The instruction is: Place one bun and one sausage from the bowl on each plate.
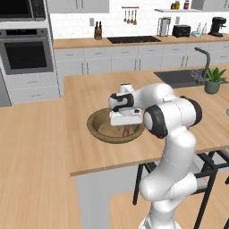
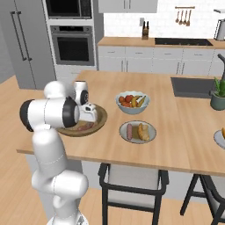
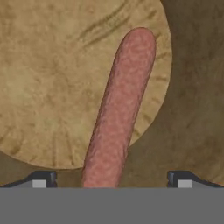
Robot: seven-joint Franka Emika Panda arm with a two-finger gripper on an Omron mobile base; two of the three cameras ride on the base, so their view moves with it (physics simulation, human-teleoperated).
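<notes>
The wooden island surface [image 2: 176, 132] carries all the task items. The brown bowl [image 1: 99, 128] sits near its front edge, with the arm bent low over it. In the right base view, one plate [image 2: 151, 127] lies just beside the fruit bowl [image 2: 132, 103] and already holds a sausage and a bun; a second plate [image 2: 218, 138] is cut off at the right edge, its contents hard to make out.

The gripper [image 3: 111, 178] is released, jaws spread wide, hanging over a sausage [image 3: 120, 109] that lies on the bowl floor, its near end running down between the fingertips.

Risks, as judged: the sausage is round and smooth, so closing near its end rather than mid-length could let it pivot or squirt free; descending too far could strike the bowl floor.

The arm masks most of the bowl interior in both base views; whether a bun remains there cannot be told.
</notes>
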